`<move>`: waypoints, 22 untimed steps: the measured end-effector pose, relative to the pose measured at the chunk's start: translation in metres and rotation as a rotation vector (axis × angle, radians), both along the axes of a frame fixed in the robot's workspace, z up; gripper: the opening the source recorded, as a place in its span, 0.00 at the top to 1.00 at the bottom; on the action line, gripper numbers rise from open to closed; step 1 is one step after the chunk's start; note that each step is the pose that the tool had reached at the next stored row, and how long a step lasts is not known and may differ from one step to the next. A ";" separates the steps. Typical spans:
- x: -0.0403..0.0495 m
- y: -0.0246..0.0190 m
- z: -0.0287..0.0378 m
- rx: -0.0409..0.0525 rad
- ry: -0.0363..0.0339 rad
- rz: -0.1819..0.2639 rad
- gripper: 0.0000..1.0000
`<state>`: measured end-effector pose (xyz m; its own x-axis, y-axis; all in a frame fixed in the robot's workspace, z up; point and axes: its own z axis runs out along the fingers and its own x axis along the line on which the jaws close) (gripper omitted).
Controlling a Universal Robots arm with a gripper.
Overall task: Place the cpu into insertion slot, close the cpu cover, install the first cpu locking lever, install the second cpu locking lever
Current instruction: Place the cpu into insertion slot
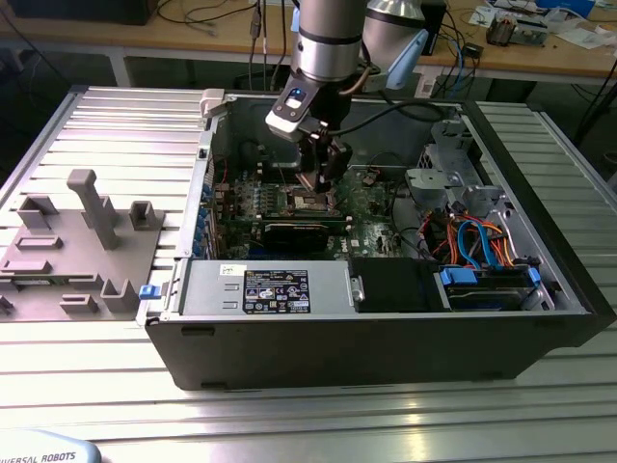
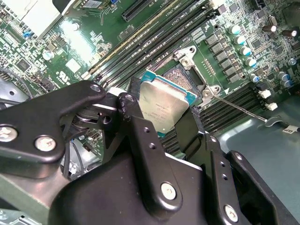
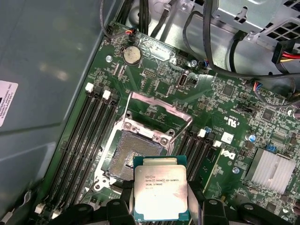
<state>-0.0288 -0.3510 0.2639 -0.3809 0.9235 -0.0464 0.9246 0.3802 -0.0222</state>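
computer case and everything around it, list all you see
computer case: one, black, open on the table
table: one, silvery ribbed, under the case
moulded tray: one, grey, on the table at the exterior view's left
motherboard: one, green, inside the case
socket: one, dark, bare, on the motherboard
cover: one, silvery frame, raised beside the socket
cpu: one, silvery top, gripped over the motherboard near the socket
power supply: one, grey, along the case's near wall
cables: several, blue and orange, at the exterior view's right
arm: one, silver-grey, reaching into the case
gripper: one, black, shut on the cpu
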 end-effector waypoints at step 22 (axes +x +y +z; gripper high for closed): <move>0.0000 0.0000 -0.0035 -0.0002 0.0001 -0.048 0.46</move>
